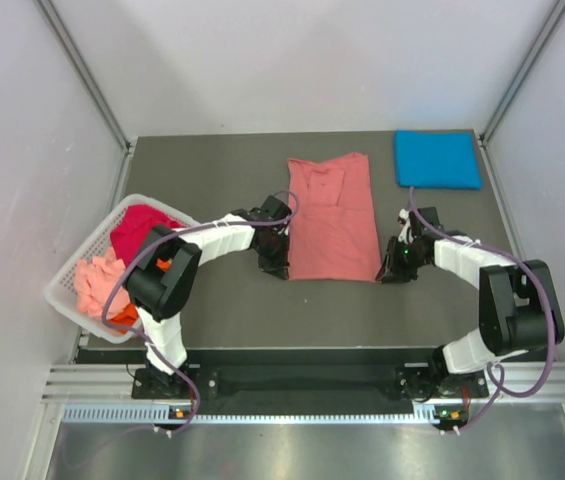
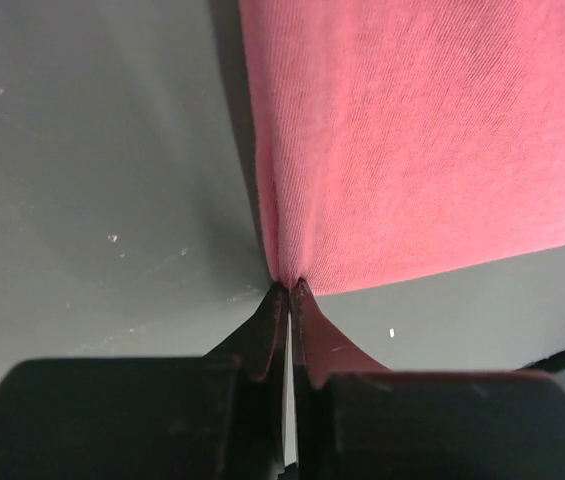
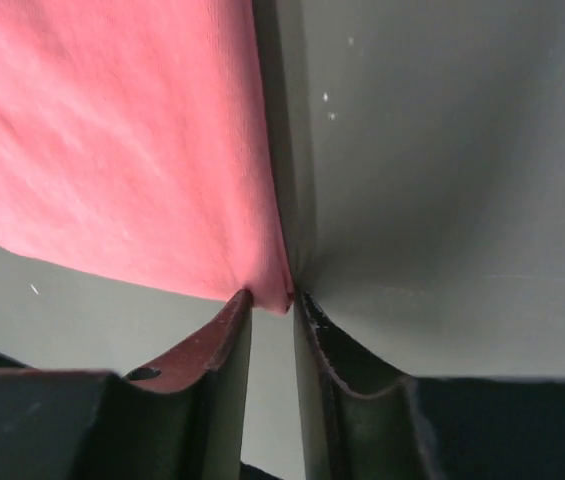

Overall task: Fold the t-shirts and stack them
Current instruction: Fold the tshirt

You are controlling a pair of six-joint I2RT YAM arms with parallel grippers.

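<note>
Now, the dark grey table (image 1: 222,300) carries everything, and the salmon-pink cloth t-shirt (image 1: 334,220), lying flat as a long rectangle at its middle, is your landmark. Well to that shirt's left stands the white slatted plastic basket (image 1: 62,275), with magenta (image 1: 142,228), pale pink (image 1: 94,285) and orange (image 1: 127,315) shirts heaped inside. Just beyond the shirt's far right corner lies the bright blue t-shirt (image 1: 437,158), folded into a neat square.

The left gripper (image 2: 288,288) sits at the shirt's near left corner, jaws pressed together on the tip of the cloth. The right gripper (image 3: 274,298) is at the near right corner, jaws part spread with the corner between them, not yet squeezed.

By my reading, you are about to tug the near hem straight. Close the right claw first and check it bites cloth, not air. Then raise the 2 corners together, only just clear of the table. Draw them level toward the table's near edge, keeping the hem taut between them so it lands square.
</note>
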